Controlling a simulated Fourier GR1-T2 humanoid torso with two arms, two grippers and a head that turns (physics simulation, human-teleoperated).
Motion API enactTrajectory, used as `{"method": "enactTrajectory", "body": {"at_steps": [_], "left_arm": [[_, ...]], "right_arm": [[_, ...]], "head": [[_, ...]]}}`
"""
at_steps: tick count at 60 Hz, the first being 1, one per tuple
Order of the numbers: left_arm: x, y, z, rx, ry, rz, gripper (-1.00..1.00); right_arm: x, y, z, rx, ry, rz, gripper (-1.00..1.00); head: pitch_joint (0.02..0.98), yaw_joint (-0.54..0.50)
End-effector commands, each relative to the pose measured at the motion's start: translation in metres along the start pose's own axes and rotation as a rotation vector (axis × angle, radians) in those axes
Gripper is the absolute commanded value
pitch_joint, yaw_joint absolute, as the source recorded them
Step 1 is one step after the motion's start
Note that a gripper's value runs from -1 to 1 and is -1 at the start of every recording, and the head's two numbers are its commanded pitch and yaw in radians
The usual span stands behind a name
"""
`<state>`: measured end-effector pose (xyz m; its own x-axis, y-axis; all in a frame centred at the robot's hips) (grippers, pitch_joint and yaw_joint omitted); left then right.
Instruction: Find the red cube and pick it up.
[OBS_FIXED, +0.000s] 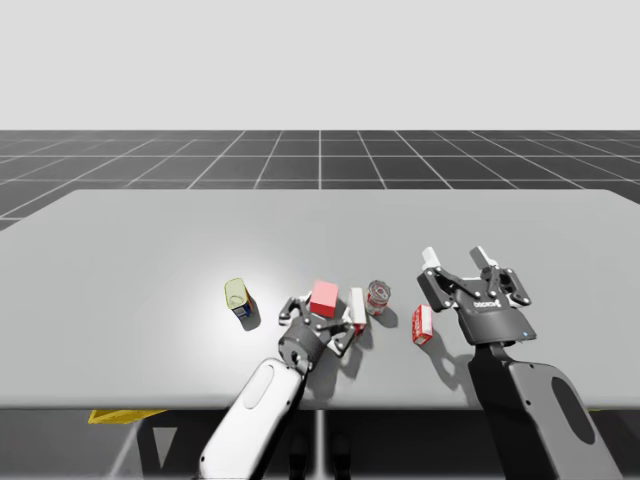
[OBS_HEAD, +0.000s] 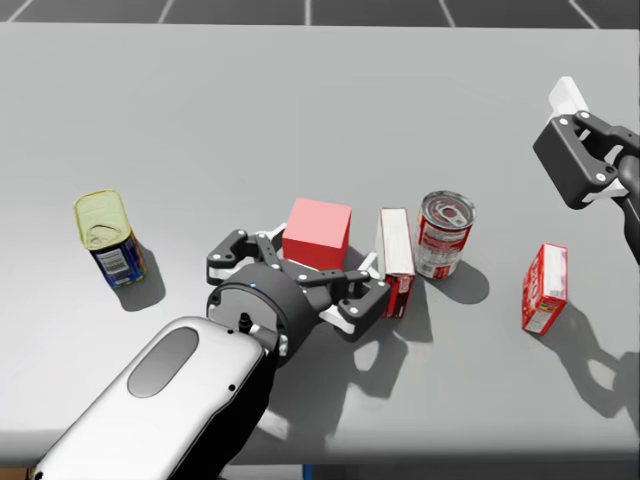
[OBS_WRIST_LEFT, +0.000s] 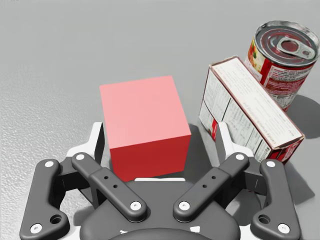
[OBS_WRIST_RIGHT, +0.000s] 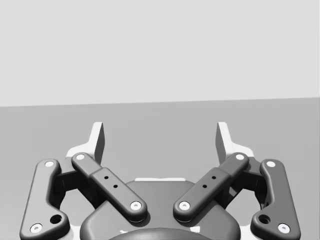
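The red cube (OBS_FIXED: 324, 297) (OBS_HEAD: 317, 234) (OBS_WRIST_LEFT: 142, 125) rests on the grey table, between the fingers of my left gripper (OBS_FIXED: 322, 312) (OBS_HEAD: 300, 262) (OBS_WRIST_LEFT: 160, 137). That gripper is open: one finger lies close along the cube's side, and the other stands apart from it with a visible gap. My right gripper (OBS_FIXED: 456, 258) (OBS_HEAD: 600, 110) (OBS_WRIST_RIGHT: 160, 135) hangs open above the table, well off to the right, with nothing between its fingers.
A white and red box (OBS_FIXED: 357, 308) (OBS_HEAD: 396, 250) (OBS_WRIST_LEFT: 250, 115) stands just beyond my left gripper's outer finger, with a red can (OBS_FIXED: 378, 296) (OBS_HEAD: 444, 233) (OBS_WRIST_LEFT: 280, 55) behind it. Further right is a small red box (OBS_FIXED: 422, 324) (OBS_HEAD: 545, 287). A yellow-topped can (OBS_FIXED: 239, 299) (OBS_HEAD: 108, 238) stands left.
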<state>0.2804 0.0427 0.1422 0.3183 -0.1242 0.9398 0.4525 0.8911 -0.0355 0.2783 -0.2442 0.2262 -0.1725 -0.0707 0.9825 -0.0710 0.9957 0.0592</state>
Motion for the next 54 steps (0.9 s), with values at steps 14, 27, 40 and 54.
{"method": "enactTrajectory", "body": {"at_steps": [14,27,40,54], "left_arm": [[-0.002,0.003,-0.015,0.076,-0.003,0.018,-0.88],[-0.006,0.0,-0.009,0.067,0.002,0.012,1.0],[-0.011,-0.002,-0.008,0.056,0.014,-0.006,0.99],[-0.013,-0.002,-0.009,0.048,0.022,-0.008,0.99]], "right_arm": [[0.001,-0.002,0.0,-0.002,-0.002,-0.002,-1.0],[0.001,-0.002,-0.001,-0.002,0.0,0.0,-1.0],[0.0,-0.002,-0.001,-0.004,-0.002,-0.001,-1.0],[0.0,-0.002,-0.001,-0.005,-0.003,0.0,-1.0]], "head": [[0.841,-0.03],[0.818,-0.03],[0.673,-0.02],[0.51,-0.01]]}}
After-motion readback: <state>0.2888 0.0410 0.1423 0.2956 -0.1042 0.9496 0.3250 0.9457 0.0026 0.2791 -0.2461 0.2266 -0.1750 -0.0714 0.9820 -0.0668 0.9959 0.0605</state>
